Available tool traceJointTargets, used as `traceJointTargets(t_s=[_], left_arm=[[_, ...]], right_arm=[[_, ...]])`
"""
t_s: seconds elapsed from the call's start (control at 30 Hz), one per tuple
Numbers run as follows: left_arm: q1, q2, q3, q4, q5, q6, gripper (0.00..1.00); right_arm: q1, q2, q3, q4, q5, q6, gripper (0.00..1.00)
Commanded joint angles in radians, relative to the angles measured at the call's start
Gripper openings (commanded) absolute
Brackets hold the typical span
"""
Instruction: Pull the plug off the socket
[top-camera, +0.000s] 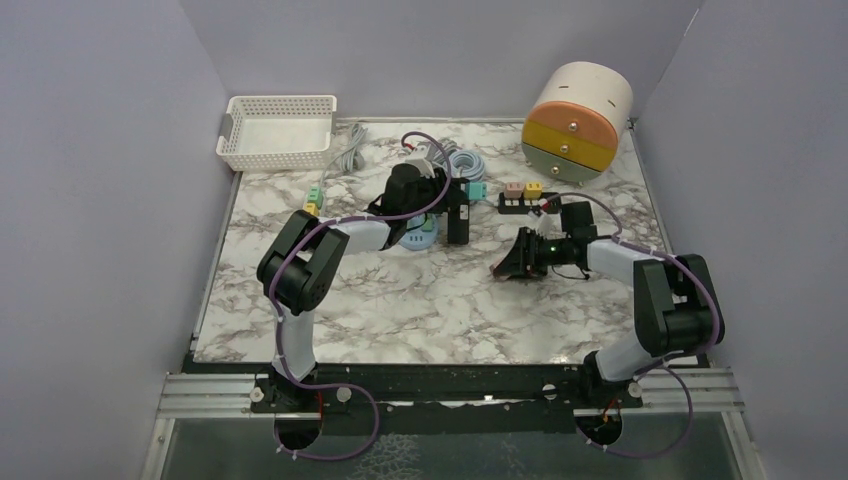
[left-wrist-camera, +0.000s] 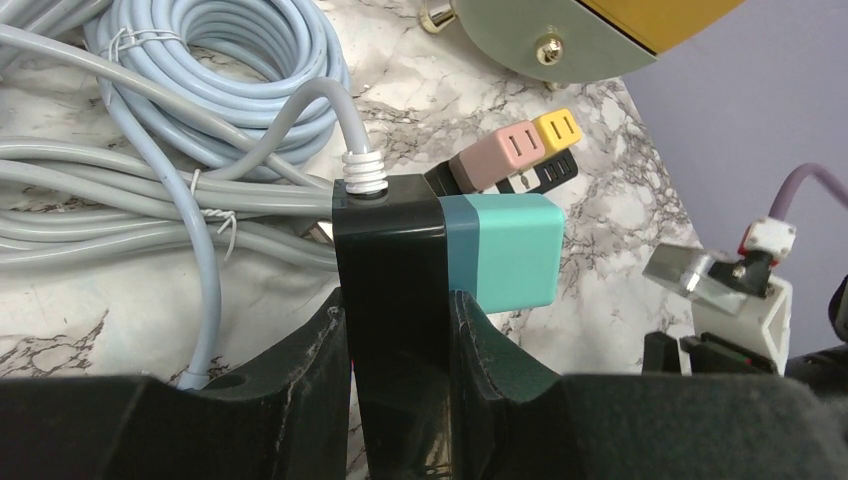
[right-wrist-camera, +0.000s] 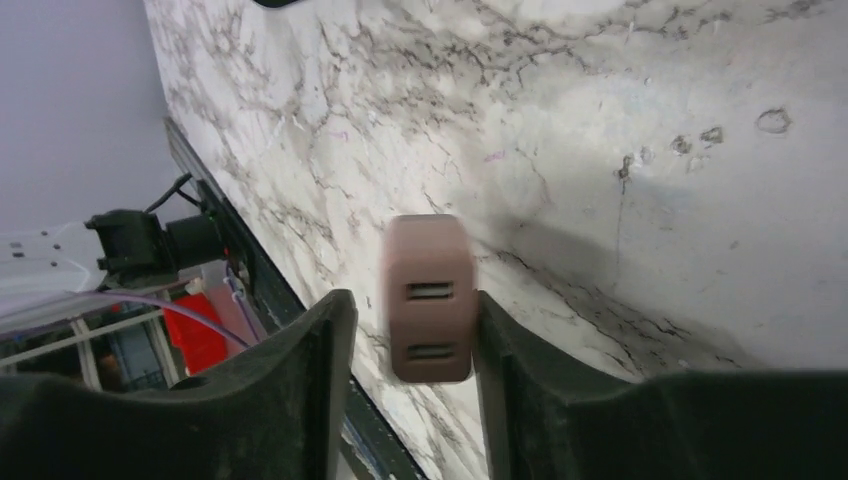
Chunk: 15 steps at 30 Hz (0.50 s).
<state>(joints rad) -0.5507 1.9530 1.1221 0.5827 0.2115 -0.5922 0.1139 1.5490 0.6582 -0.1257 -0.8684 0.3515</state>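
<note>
My left gripper (left-wrist-camera: 398, 300) is shut on a black socket strip (left-wrist-camera: 390, 250) that stands on end. A teal plug (left-wrist-camera: 515, 248) sits in the strip's side, and a grey cable (left-wrist-camera: 335, 110) leaves its top. In the top view this gripper (top-camera: 450, 205) holds the strip (top-camera: 458, 222) at mid-table, the teal plug (top-camera: 478, 190) pointing right. My right gripper (right-wrist-camera: 412, 300) hangs low over the marble, its jaws a little apart. A blurred brown plug (right-wrist-camera: 430, 300) lies between them, against the right finger (right-wrist-camera: 520, 370) and clear of the left one. In the top view the right gripper (top-camera: 520, 262) is right of centre.
A second black strip (top-camera: 522, 205) behind the right gripper carries a pink plug (top-camera: 514, 188) and a yellow plug (top-camera: 534, 187). Coiled pale cable (left-wrist-camera: 220, 70) lies by the held strip. A white basket (top-camera: 278, 130) stands back left, a round drawer unit (top-camera: 578, 120) back right.
</note>
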Motion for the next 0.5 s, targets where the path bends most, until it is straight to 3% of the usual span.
traceJointTargets(t_s=[0.0, 0.03, 0.07, 0.17, 0.33, 0.47], left_arm=[[0.014, 0.013, 0.038, 0.066, 0.016, 0.023, 0.00], [0.014, 0.015, 0.040, 0.066, 0.020, 0.022, 0.00], [0.014, 0.016, 0.041, 0.065, 0.026, 0.022, 0.00], [0.011, 0.018, 0.042, 0.066, 0.037, 0.015, 0.00], [0.000, 0.020, 0.042, 0.066, 0.050, 0.008, 0.00], [-0.009, 0.021, 0.043, 0.066, 0.057, 0.002, 0.00]], right_arm=[[-0.004, -0.041, 0.097, -0.100, 0.119, -0.079, 0.78], [-0.004, -0.054, 0.114, -0.102, 0.164, -0.081, 0.96], [-0.003, -0.067, 0.129, -0.099, 0.208, -0.081, 1.00], [-0.005, -0.105, 0.154, -0.021, 0.305, -0.052, 1.00], [-0.003, -0.174, 0.073, 0.324, 0.409, 0.075, 0.96], [-0.002, -0.139, 0.019, 0.561, 0.414, 0.105, 0.93]])
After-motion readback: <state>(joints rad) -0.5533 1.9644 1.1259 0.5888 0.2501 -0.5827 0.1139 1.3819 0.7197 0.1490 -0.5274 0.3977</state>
